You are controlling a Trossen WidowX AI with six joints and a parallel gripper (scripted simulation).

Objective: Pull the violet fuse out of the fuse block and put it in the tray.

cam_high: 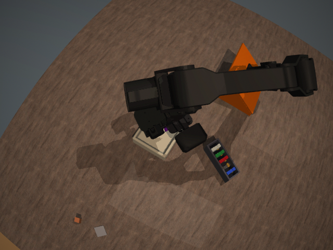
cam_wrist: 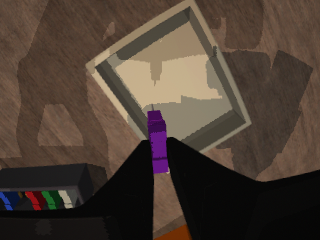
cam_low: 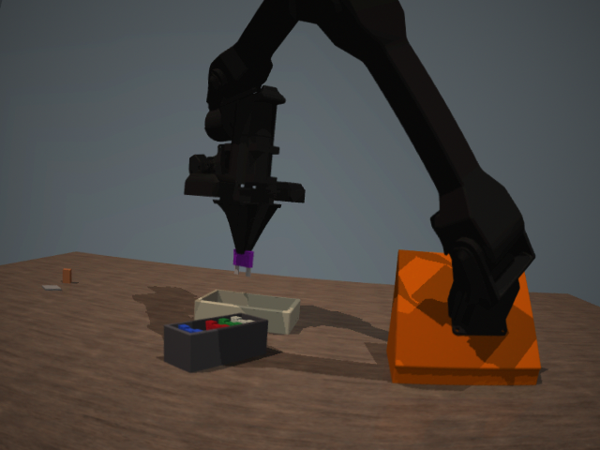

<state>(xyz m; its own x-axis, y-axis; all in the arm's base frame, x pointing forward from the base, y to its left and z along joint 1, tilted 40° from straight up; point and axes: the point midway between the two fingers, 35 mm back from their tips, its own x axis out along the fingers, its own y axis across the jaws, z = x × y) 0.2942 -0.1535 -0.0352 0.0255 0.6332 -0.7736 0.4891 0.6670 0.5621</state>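
The violet fuse (cam_high: 165, 129) (cam_low: 243, 258) (cam_wrist: 158, 142) is held upright between the fingertips of my gripper (cam_low: 243, 250) (cam_wrist: 158, 146), prongs down. My gripper is shut on it, high above the table. The cream tray (cam_high: 150, 150) (cam_low: 278, 322) (cam_wrist: 226, 75) is below. The fuse hangs clear above its rim height; in the wrist view it overlaps the tray's near corner area. The dark fuse block (cam_high: 217, 166) (cam_low: 242, 341) (cam_wrist: 45, 175) stands apart from the tray, with one slot without a fuse between red and blue. The arm hides part of the tray in the top view.
The block holds the white fuse (cam_high: 216, 147), green fuse (cam_high: 219, 153), red fuse (cam_high: 223, 159) and blue fuse (cam_high: 231, 171). An orange wedge (cam_high: 243, 53) (cam_low: 421, 349) stands by the arm's base. A small orange block (cam_high: 77, 220) (cam_low: 67, 275) and grey square (cam_high: 100, 230) (cam_low: 52, 287) lie far off.
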